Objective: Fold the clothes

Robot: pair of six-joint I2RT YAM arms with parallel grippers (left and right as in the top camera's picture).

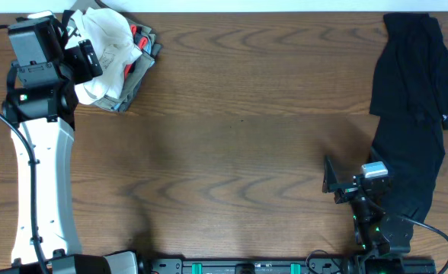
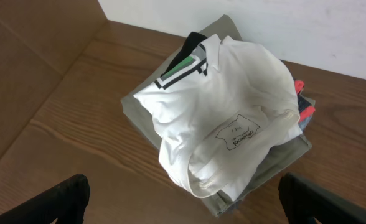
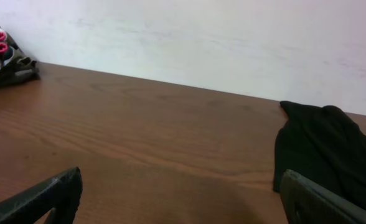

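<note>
The clothes lie in two places. A crumpled white collared shirt [image 2: 233, 118] with a green-and-black striped collar rests on a folded grey-olive garment [image 2: 136, 106] at the table's far left corner [image 1: 113, 46]. A black garment [image 1: 411, 114] sprawls along the right side, also seen in the right wrist view [image 3: 323, 149]. My left gripper [image 1: 87, 57] hovers over the white shirt, open [image 2: 183, 186], its fingers well above the pile without touching. My right gripper [image 1: 335, 181] stands open [image 3: 182, 179] low over bare wood, just left of the black garment.
Red and blue fabric [image 2: 302, 99] peeks out at the pile's right side. The wooden table [image 1: 239, 137] runs between the two heaps. A white wall [image 3: 201, 37] borders the far edge. The arm bases [image 1: 247, 266] sit along the front edge.
</note>
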